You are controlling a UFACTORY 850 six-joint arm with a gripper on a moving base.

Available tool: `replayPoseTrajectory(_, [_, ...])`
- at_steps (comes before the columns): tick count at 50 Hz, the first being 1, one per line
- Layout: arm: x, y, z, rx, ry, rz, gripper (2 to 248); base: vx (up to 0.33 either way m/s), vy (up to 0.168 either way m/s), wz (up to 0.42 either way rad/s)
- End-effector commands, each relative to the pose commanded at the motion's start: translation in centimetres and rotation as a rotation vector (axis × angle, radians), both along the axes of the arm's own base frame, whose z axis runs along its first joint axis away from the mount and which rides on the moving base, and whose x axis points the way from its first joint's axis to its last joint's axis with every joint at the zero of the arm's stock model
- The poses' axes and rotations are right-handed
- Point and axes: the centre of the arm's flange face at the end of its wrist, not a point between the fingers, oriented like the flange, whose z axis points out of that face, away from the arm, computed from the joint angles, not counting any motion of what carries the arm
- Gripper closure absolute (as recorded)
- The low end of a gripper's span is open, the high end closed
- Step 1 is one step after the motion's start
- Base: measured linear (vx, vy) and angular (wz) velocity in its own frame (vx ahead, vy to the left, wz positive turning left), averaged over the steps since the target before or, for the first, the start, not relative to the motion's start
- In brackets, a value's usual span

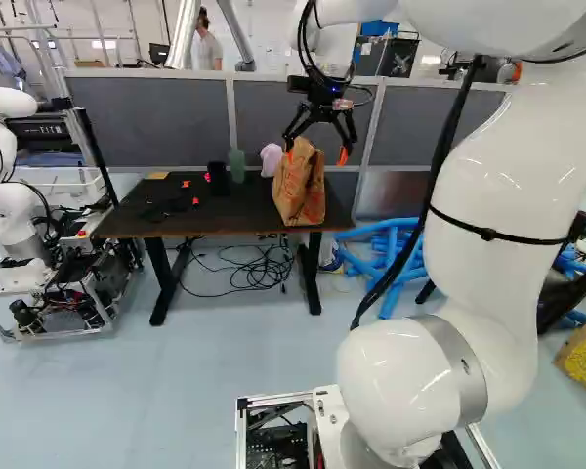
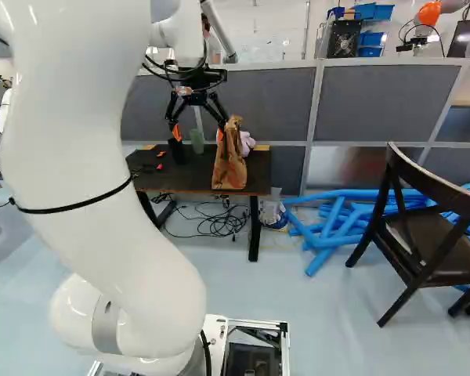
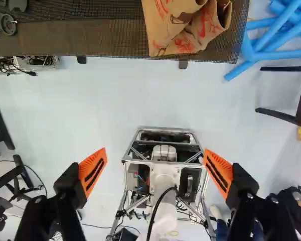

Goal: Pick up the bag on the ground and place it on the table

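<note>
Brown paper bag stands on the dark surface, farther from the base than my 2 fingers, which hang wide apart, nothing between them; only backing away appears left.

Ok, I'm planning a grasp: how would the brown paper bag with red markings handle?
The bag looks floppy: its paper is creased and folded. It stands tall on the dark table, near its front edge, so a push might tip it.

A crumpled brown paper bag stands on the dark rectangular table, beside a pale pink bundle. The black two-fingered gripper hangs near the bag's top, fingers spread.
</note>
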Motion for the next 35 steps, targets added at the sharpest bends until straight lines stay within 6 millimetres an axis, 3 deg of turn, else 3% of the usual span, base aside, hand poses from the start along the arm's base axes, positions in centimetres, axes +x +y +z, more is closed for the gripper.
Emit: replayPoseTrajectory(35, [-0.7,-0.3,-3.6,-0.006,-0.122,-0.014,3,0.0,0.0,0.0])
